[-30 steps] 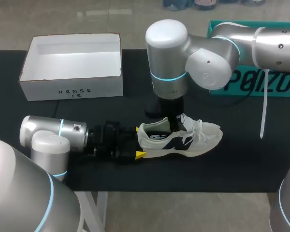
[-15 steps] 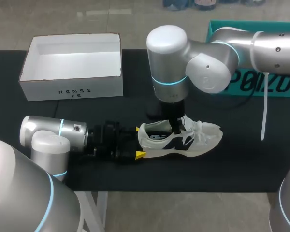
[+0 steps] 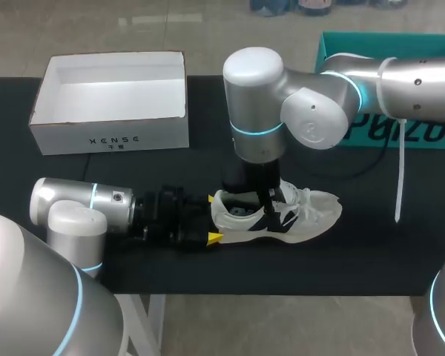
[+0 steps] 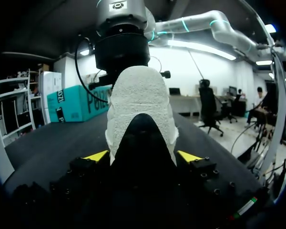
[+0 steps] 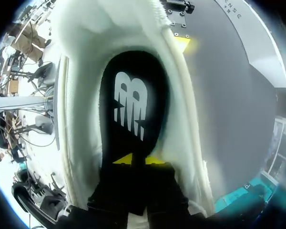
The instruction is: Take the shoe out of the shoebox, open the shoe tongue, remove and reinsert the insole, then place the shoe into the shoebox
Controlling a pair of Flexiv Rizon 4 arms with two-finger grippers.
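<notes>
Bracing the shoe (image 3: 304, 215) by its heel, left pincer (image 4: 142, 156) clamped; right pincer (image 5: 132, 161), tips together, meets the insole (image 5: 131, 95), likely pulling it out next.

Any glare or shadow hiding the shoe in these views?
Head view: even light, no glare on the shoe. Left wrist view: left gripper mostly lost in shadow at the heel. Right wrist view: insole dark, the shoe's white lining bright around it.
</notes>
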